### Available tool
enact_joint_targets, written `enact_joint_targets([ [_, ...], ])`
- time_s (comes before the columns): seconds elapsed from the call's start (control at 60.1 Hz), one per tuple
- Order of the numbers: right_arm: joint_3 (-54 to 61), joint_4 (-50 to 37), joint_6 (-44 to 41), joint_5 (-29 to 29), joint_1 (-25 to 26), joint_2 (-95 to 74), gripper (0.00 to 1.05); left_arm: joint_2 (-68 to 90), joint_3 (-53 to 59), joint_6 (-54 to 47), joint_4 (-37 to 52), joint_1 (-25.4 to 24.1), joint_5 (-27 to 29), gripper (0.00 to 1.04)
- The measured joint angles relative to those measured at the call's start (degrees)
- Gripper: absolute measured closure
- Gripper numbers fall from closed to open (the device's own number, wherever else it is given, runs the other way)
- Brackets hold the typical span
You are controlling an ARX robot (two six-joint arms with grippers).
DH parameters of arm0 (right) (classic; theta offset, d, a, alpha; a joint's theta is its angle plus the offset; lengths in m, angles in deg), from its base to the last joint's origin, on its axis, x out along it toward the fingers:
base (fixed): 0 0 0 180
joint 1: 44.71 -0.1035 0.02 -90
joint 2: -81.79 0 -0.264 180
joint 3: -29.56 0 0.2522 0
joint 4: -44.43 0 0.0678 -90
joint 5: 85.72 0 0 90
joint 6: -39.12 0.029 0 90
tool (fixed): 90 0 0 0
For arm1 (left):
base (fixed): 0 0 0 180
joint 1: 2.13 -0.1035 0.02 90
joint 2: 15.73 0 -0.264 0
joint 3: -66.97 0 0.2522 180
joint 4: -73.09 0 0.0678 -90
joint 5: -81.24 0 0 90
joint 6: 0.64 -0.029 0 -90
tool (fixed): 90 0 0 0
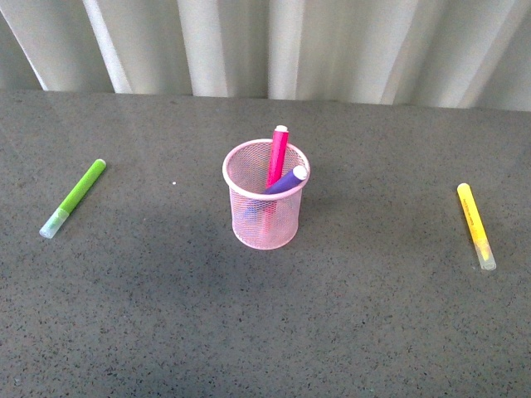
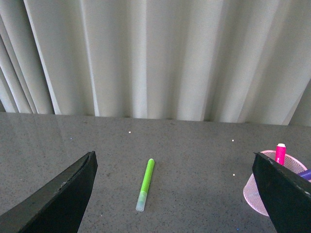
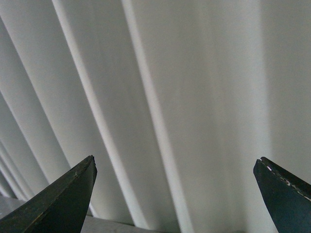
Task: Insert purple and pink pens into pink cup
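The pink cup stands upright near the middle of the grey table. Both task pens are inside it. The pink pen stands almost straight, and its white end rises above the rim at the far side. The purple pen leans to the right, with its upper end resting on the right part of the rim. Through the mesh the lower parts of both pens show dimly.

Two other markers lie flat on the table, well apart from the cup: a lime-green marker at the left and a yellow marker at the right, each with its clear cap towards the robot.

No arm shows in the front view. In the left wrist view the left gripper has its jaws spread wide and holds nothing; the green marker lies on the table beyond them. The right gripper is also spread wide and empty, facing the pale curtain.
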Motion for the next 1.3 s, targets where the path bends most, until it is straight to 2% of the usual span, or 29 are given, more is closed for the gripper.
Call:
enact_joint_targets([
  [0.233, 10.32, 3.19, -0.20, -8.04, 11.10, 16.28, 0.07, 0.00, 0.00, 0.00, 0.00, 0.00, 0.00, 0.07],
  [0.399, 12.76, 6.14, 2.91, -13.09, 17.59, 23.74, 0.07, 0.02, 0.00, 0.00, 0.00, 0.00, 0.02, 0.07],
  [0.416, 12.79, 7.43, 2.71, -12.44, 17.66, 24.50, 0.08, 0.04, 0.00, 0.00, 0.00, 0.00, 0.02, 0.07],
  [0.449, 12.57, 17.90, -1.07, -5.86, 17.70, 29.11, 0.16, 0.04, 0.00, 0.00, 0.00, 0.00, 0.00, 0.07],
  [0.466, 12.57, 19.23, -1.07, -4.94, 17.75, 29.75, 0.16, 0.04, 0.00, 0.00, 0.00, 0.00, 0.00, 0.07],
  [0.499, 13.11, 28.59, -6.05, -0.22, 17.84, 34.58, 0.24, 0.00, 0.00, 0.00, 0.00, 0.00, -0.09, 0.07],
  [0.566, 16.13, 36.96, -11.10, 2.14, 18.03, 40.35, 0.37, 0.02, 0.00, 0.00, 0.00, 0.00, 0.13, 0.07],
  [0.649, 19.96, 37.42, -13.79, 2.82, 17.62, 42.95, 0.50, 0.00, 0.00, 0.00, 0.00, 0.00, 0.09, 0.07],
  [0.749, 26.05, 36.81, -15.78, 5.01, 15.30, 46.71, 0.77, 0.00, 0.00, 0.00, 0.00, 0.00, 0.00, 0.07],
  [0.882, 29.62, 36.63, -16.20, 6.62, 13.68, 50.88, 1.00, 0.00, 0.00, 0.00, 0.00, 0.00, 0.02, 0.07],
  [1.032, 33.29, 37.38, -16.41, 8.17, 12.07, 55.10, 1.01, 0.00, 0.00, 0.00, 0.00, 0.00, 0.00, 0.07],
  [1.098, 35.01, 38.58, -16.41, 12.83, 8.46, 58.12, 1.01, 0.00, 0.00, 0.00, 0.00, 0.02, 0.02, 0.07],
  [1.298, 37.64, 41.44, -16.41, 13.09, 7.02, 63.49, 1.01, 0.00, 0.00, 0.00, 0.00, 0.00, 0.02, 0.07],
])
